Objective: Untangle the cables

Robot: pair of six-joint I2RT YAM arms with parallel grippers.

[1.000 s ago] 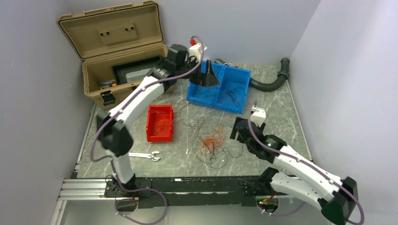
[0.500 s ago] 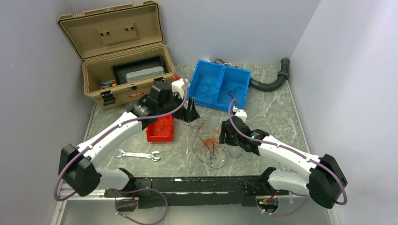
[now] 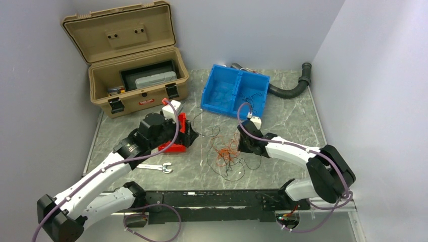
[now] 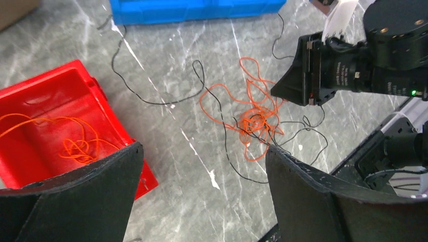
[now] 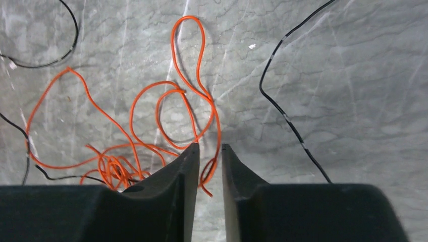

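Grip: right gripper [image 5: 209, 151] narrowed to a slit around one orange strand [image 5: 219, 128], not yet pinched.
Cables: cables [image 4: 257, 121] lie knotted on the table just beside its tips, orange mixed with black.
Risk: pulling this loop could tighten the knot or drag the whole bunch, and thin wire may slip out.
Left gripper: left gripper [image 4: 202, 148] spread wide and empty, above the table, apart from the bunch.
Hidden: strand beneath the right fingers, and the crossings inside the knot.

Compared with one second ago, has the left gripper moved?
Yes. The left gripper has come away from the blue bin at the back, toward the arm bases, and now hangs open by the red bin.
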